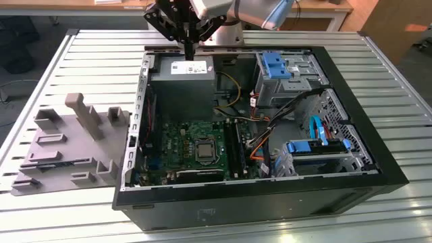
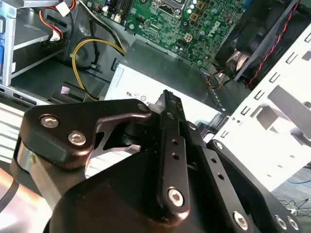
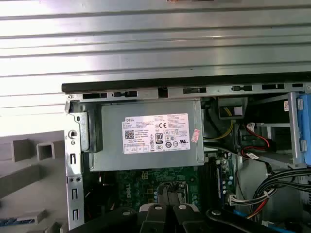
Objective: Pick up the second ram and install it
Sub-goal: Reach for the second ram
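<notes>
My gripper (image 1: 191, 53) hangs over the grey power supply (image 1: 181, 76) at the back of the open computer case (image 1: 351, 131), with its fingers shut and nothing between them. In the first wrist view the fingertips (image 3: 155, 212) sit over the green motherboard (image 3: 131, 187), below the labelled power supply (image 3: 155, 135). A long, thin dark stick that looks like the second ram (image 1: 57, 163) lies flat in the grey holder (image 1: 74, 121), left of the case and far from the gripper. A bluish strip of it (image 3: 9, 221) also shows in the first wrist view. The long black slots (image 1: 233, 147) run beside the processor socket (image 1: 202, 150).
The case stands on a slatted metal table (image 1: 88, 61). Inside it are blue-tabbed drive cages (image 1: 284, 71), orange, blue and black cables (image 1: 260, 136), yellow wires (image 2: 90, 48) and a fan (image 2: 252, 39). The holder has upright grey posts (image 1: 84, 114).
</notes>
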Tool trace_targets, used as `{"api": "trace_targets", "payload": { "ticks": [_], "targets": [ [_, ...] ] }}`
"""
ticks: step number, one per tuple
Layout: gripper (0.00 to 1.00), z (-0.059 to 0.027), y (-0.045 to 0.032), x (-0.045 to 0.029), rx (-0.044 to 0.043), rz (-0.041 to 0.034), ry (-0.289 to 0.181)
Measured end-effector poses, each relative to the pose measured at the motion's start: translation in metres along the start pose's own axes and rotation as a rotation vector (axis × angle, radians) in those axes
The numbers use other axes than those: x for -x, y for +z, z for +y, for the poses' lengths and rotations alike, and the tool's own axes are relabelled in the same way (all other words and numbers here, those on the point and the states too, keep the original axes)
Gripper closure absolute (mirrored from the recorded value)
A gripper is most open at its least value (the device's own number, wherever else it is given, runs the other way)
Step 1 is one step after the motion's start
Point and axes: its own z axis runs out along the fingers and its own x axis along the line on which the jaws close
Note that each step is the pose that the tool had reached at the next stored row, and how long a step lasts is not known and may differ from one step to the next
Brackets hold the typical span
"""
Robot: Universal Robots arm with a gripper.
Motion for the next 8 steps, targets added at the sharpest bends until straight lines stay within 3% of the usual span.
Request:
{"api": "trace_targets", "payload": {
  "ticks": [8],
  "targets": [
    [0.89, 0.0, 0.0, 0.0, 0.0, 0.0, 0.0]
  ]
}}
